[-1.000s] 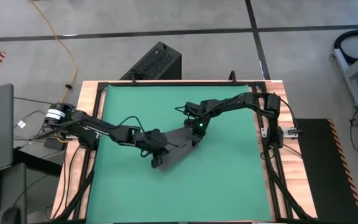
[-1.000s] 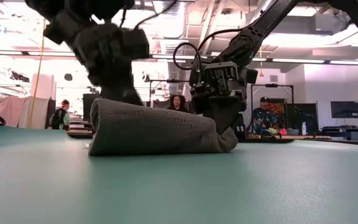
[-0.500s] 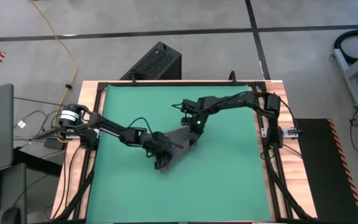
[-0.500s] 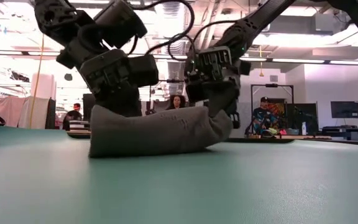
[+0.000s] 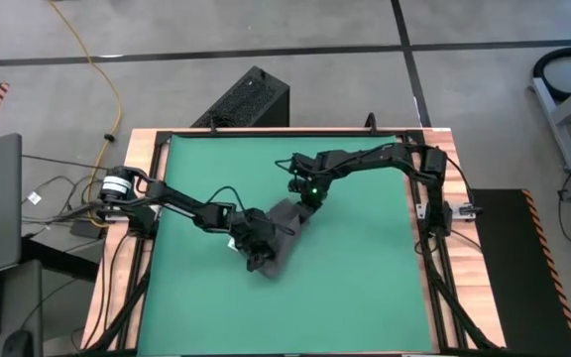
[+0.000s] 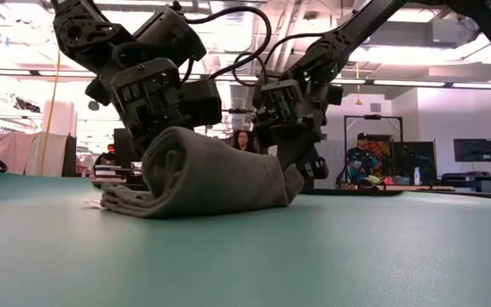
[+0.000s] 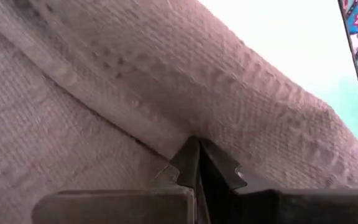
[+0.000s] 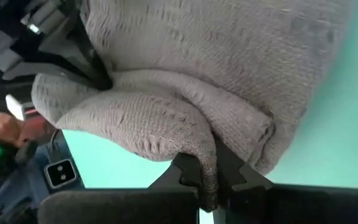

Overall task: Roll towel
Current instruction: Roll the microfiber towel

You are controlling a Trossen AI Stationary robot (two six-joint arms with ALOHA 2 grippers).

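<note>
A dark grey towel [image 5: 278, 236] lies bunched in a thick partial roll near the middle of the green mat [image 5: 365, 288] that covers the table [image 5: 451, 288]. From above, the roll's long axis runs on a diagonal: one end points toward the mat's far right corner, the other toward its near left corner. In the low view, the towel [image 6: 203, 183] sits as a rounded hump on the mat, with a flat loose layer trailing out from under it along the mat surface and a small white tag [image 6: 90, 203] showing at that trailing edge.

The left pincer [image 5: 258, 248] meets the end of the roll that points toward the mat's near left corner. Its wrist camera shows the two dark fingers pressed together on a fold of the cloth [image 7: 166, 93], pushing into it.

The right pincer [image 5: 300, 198] meets the opposite end, the one pointing toward the mat's far right corner. Its wrist camera shows the fingers closed around a bunched edge of the towel [image 8: 191, 81], with cloth squeezed between them. A small green light glows on this arm just beside the towel.

Both arms reach in from opposite sides of the mat and meet at the towel. In the low view, people [image 6: 365, 162] sit in the room well beyond the mat.
</note>
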